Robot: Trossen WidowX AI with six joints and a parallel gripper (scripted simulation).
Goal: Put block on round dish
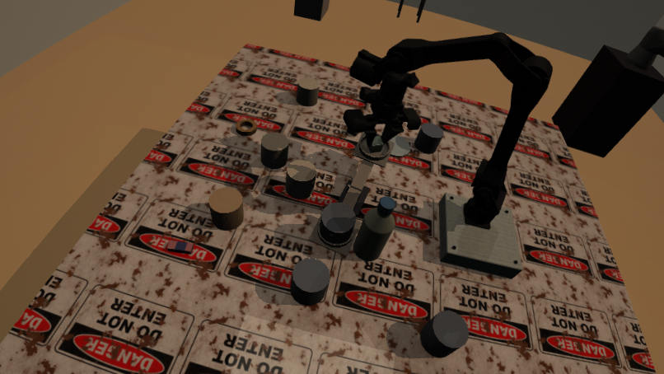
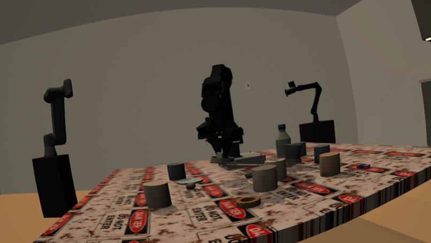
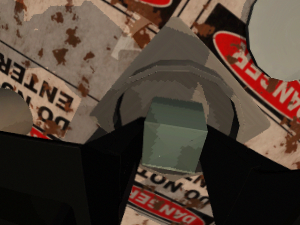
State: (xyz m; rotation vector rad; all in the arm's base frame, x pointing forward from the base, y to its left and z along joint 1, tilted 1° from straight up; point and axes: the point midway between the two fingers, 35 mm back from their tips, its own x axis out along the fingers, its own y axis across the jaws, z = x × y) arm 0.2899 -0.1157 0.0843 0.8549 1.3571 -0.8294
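Observation:
A pale green block (image 3: pixel 174 135) sits on the far pan (image 1: pixel 371 155) (image 3: pixel 174 55) of the balance (image 1: pixel 360 179). My gripper (image 1: pixel 376 139) (image 2: pixel 224 154) (image 3: pixel 173 127) is down over that pan, its fingers shut on the block's two sides. The block is mostly hidden by the fingers in the top and exterior views. The other dark cup (image 1: pixel 338 222) (image 2: pixel 291 150) stands on the near pan. The pale round dish (image 1: pixel 400 147) (image 2: pixel 189 181) (image 3: pixel 275 18) lies flat just right of the far pan. A matching dark cup (image 1: pixel 428 137) (image 2: pixel 176 171) stands on the table beside the dish.
A grey bottle (image 1: pixel 374 227) (image 2: pixel 283 138) stands right next to the near cup. Several cylinders stand around, among them a tan one (image 1: pixel 226 208) and a dark one (image 1: pixel 310 281). A brown ring (image 1: pixel 245 123) (image 2: pixel 247 201) lies at the left. The arm's base plate (image 1: pixel 480 236) is at the right.

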